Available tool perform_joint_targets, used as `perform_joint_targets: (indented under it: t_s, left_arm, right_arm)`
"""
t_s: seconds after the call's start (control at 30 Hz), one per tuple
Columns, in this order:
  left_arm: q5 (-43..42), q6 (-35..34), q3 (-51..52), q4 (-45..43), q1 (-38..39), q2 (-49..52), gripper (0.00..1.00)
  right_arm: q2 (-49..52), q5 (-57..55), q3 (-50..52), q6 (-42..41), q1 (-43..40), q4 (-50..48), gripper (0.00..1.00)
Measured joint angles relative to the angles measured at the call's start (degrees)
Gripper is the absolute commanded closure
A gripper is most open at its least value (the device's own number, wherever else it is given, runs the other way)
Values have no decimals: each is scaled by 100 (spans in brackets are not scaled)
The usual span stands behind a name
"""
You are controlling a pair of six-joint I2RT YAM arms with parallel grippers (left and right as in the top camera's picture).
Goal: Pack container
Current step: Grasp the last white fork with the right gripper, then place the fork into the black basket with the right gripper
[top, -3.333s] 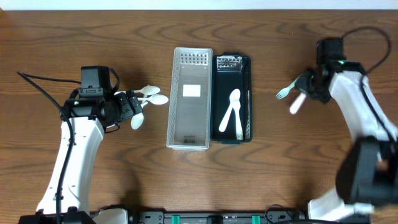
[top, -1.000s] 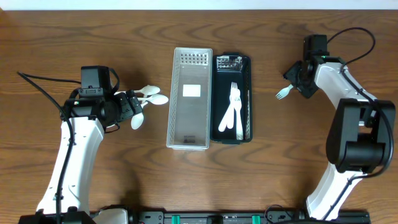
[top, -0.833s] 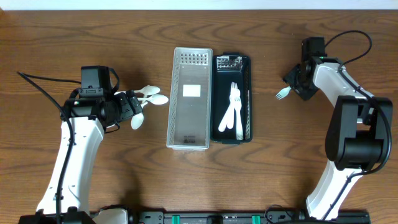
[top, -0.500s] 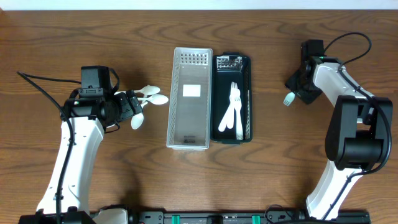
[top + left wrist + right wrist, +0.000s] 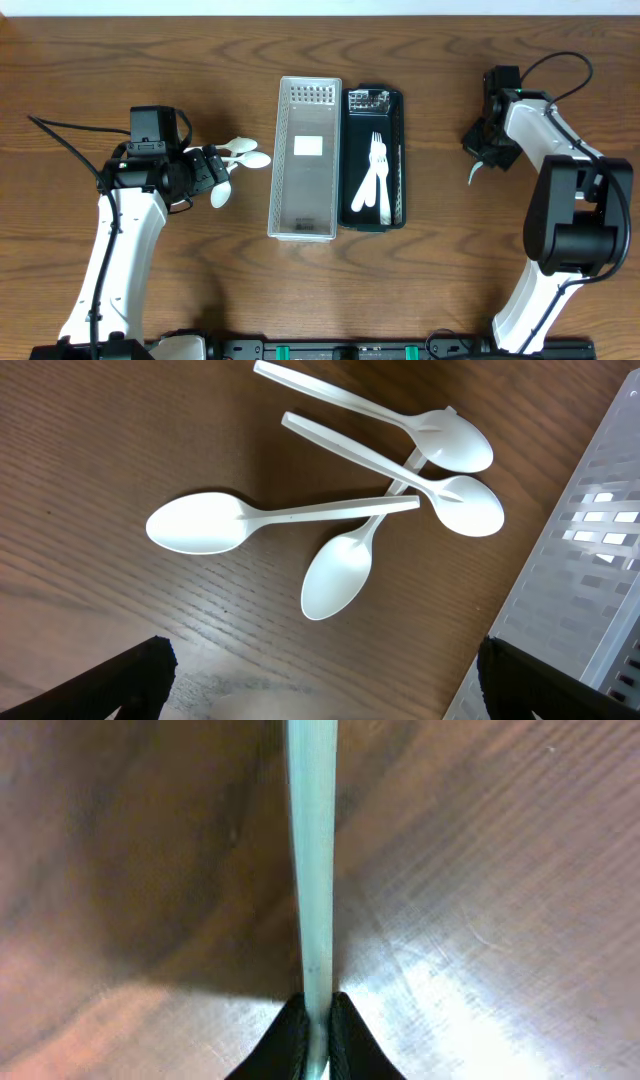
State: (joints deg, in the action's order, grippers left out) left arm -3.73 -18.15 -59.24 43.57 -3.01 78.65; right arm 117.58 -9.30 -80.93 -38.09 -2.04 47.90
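A clear slotted container (image 5: 305,190) lies at the table's centre with a black tray (image 5: 395,110) beside it on the right. The tray holds white forks and a spoon (image 5: 375,180). Several white plastic spoons (image 5: 238,160) lie left of the container and fill the left wrist view (image 5: 340,510). My left gripper (image 5: 212,170) is open just above them, its fingertips at the bottom corners of its wrist view (image 5: 320,680). My right gripper (image 5: 487,155) at the far right is shut on a pale teal plastic fork (image 5: 474,172); only its handle (image 5: 312,850) shows in the right wrist view.
The container's slotted wall (image 5: 590,560) stands at the right edge of the left wrist view. Bare wooden table (image 5: 440,250) lies between the tray and my right arm. A black cable (image 5: 60,140) runs from the left arm.
My right gripper closed on the fork at the far right and turned it, so the fork now hangs down toward the front. A fork appeared in the tray since the earliest frame. The left arm is still.
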Motion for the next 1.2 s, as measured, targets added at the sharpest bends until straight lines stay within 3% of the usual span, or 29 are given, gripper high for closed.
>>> perform_joint_targets:
  t_s: [0.2, 0.4, 0.63, 0.7, 0.77, 0.87, 1.03, 1.2]
  left_arm:
    - [0, 0, 0, 0, 0, 0, 2]
    - [0, 0, 0, 0, 0, 0, 2]
    - [2, 0, 0, -2, 0, 0, 2]
    - [2, 0, 0, 0, 0, 0, 2]
    - [2, 0, 0, 0, 0, 0, 2]
    - [2, 0, 0, 0, 0, 0, 2]
    - [0, 0, 0, 0, 0, 0, 2]
    - [0, 0, 0, 0, 0, 0, 2]
  right_arm:
    - [-1126, 87, -160, 553, 546, 55, 95]
    - [-2634, 212, -487, 822, 1622, -15, 96]
    - [-2363, 251, -240, 787, 2684, 48, 98]
    - [-2065, 271, -28, 708, 2894, 52, 89]
    - [-1703, 313, 146, 614, 3099, 72, 65]
    - [-1381, 330, 249, 605, 3340, 0, 43]
    - [-1449, 341, 101, 791, 3567, 4, 23]
    - [-2072, 350, -247, 1023, 3357, 103, 12]
